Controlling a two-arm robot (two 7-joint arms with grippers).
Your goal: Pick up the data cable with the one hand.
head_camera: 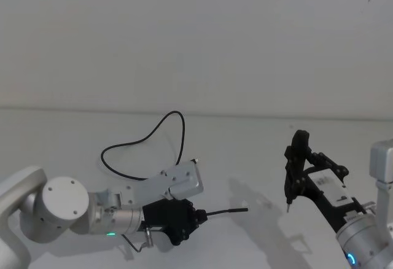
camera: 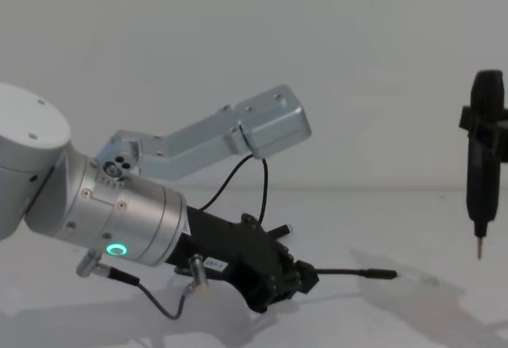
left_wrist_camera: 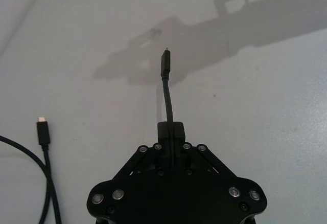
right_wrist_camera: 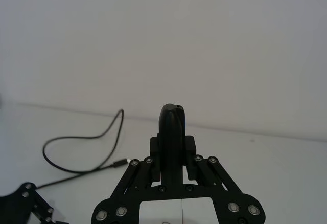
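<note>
Now left gripper clamps data cable; right gripper holds pen tool.

Data cable: thin blk cord, one end clamped in left gripper (blk, angular, 2-finger). Plug pokes straight out past fingertips. Rest trails in big loop beyond gripper, 2nd plug lying beside it.

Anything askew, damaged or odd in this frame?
Nothing stands out. The left gripper is shut on the data cable near one plug, which juts forward; the right gripper holds a pen-shaped tool tip-down.
</note>
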